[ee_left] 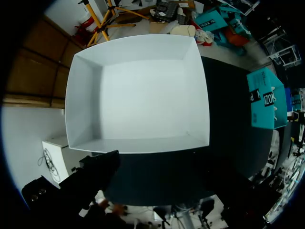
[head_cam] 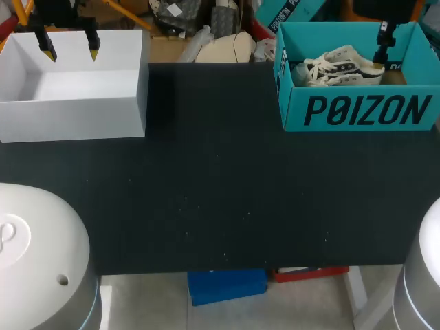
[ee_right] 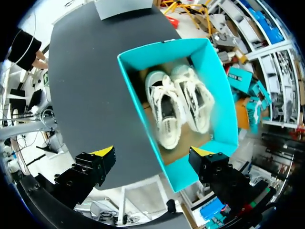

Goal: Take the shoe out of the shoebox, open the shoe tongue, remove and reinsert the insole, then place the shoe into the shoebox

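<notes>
A teal shoebox stands open at the table's far right corner. Inside it lies a pair of white laced sneakers with dark insoles, side by side. In the right wrist view my right gripper hangs open high above the shoebox, its yellow tips spread over the box's near end, clear of the sneakers. My left gripper is open above the far left corner, with nothing between its yellow fingertips.
An empty white open box sits at the far left, right under my left gripper; the left wrist view looks down into this box. The black table mat spreads between the two boxes. My arm bases fill the near corners.
</notes>
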Controlling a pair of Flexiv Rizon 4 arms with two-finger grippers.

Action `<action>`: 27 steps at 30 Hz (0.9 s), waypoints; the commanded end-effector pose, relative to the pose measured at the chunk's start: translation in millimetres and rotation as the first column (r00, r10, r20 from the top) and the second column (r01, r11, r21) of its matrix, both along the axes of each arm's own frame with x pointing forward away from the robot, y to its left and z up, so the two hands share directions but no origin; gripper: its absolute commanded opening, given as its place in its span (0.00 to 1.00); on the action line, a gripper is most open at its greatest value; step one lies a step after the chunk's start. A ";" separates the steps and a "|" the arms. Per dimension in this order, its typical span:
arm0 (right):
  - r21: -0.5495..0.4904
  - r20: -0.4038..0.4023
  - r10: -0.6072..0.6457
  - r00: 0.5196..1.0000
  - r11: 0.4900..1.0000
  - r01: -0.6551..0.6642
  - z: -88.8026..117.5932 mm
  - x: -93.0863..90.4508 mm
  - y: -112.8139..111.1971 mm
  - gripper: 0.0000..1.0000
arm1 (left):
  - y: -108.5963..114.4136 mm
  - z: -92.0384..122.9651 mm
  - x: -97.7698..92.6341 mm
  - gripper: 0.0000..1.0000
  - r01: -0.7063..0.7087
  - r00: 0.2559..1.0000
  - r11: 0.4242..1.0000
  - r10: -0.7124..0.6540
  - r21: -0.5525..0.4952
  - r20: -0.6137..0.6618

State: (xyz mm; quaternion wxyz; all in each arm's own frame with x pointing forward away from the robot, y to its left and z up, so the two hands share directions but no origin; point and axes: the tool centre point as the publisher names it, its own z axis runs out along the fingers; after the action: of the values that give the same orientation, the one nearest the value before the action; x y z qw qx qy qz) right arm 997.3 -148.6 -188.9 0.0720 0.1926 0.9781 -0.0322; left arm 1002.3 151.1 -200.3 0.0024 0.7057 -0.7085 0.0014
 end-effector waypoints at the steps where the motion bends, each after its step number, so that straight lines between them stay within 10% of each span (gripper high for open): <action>1: 0.002 -0.057 0.077 0.995 0.997 -0.077 -9.4 30.1 -5.6 1.00 | -0.7 0.4 -0.5 1.00 -0.002 1.000 1.000 0.002 0.003 -0.001; 4: -0.004 -0.072 0.121 0.990 0.993 -0.122 -15.0 43.9 -7.0 0.48 | -0.7 0.4 -0.5 1.00 -0.002 1.000 1.000 0.002 0.003 -0.001; 27: 0.018 -0.136 0.118 0.984 0.993 -0.117 -133.0 104.9 -12.3 0.48 | -0.7 0.4 -0.5 1.00 -0.002 1.000 1.000 0.002 0.003 -0.001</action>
State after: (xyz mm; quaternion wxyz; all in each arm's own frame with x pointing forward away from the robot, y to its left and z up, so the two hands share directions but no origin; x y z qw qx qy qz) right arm 1091.1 -163.0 -303.6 0.0187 0.1293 0.9907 -0.0382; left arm 1002.3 151.0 -200.3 0.0024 0.7057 -0.7085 0.0014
